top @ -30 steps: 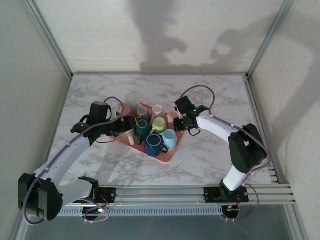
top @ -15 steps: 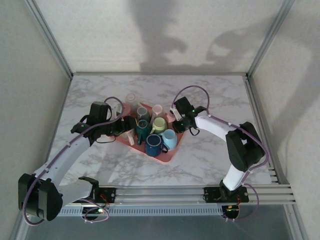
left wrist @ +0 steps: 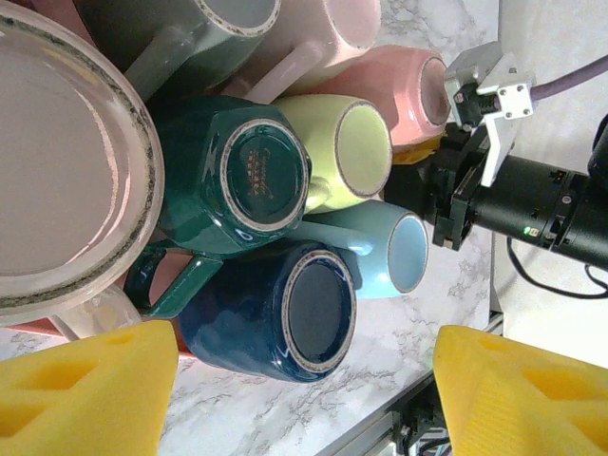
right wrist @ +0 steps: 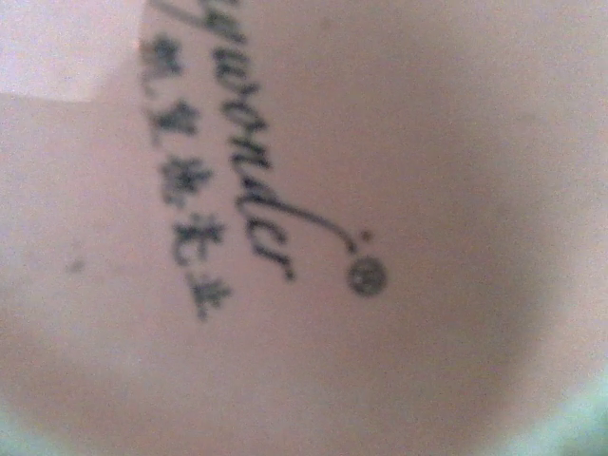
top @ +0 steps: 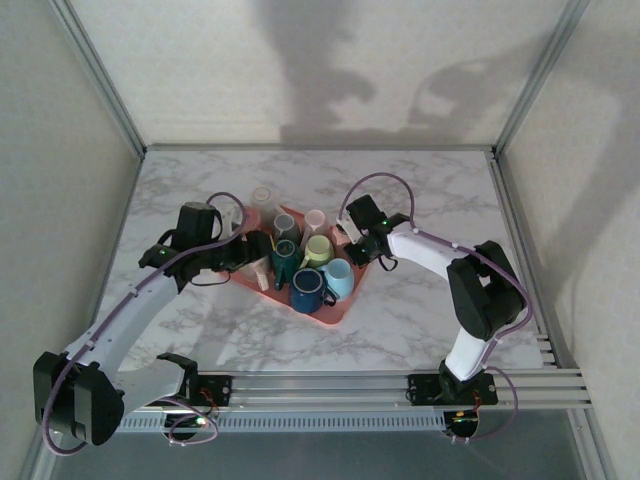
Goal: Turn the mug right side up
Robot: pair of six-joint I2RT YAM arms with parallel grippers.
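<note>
The right gripper (left wrist: pixel 432 157) sits against the glossy pink mug (left wrist: pixel 394 90) at the tray's (top: pixel 330 318) right edge; I cannot tell whether its jaws have closed on it. The left gripper (left wrist: pixel 304 399) hangs wide open and empty, its wedge-shaped yellow fingers (left wrist: pixel 85 399) flanking mugs (left wrist: pixel 275 313).

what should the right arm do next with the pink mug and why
Probably clamp the right pincer firmly on the pink mug and lift it slightly clear of the tray before any turning. The pincer sits right against the mug, whose printed base faces the wrist camera up close. The lime mug and light blue mug crowd beside it, leaving little room to rotate in place.
</note>
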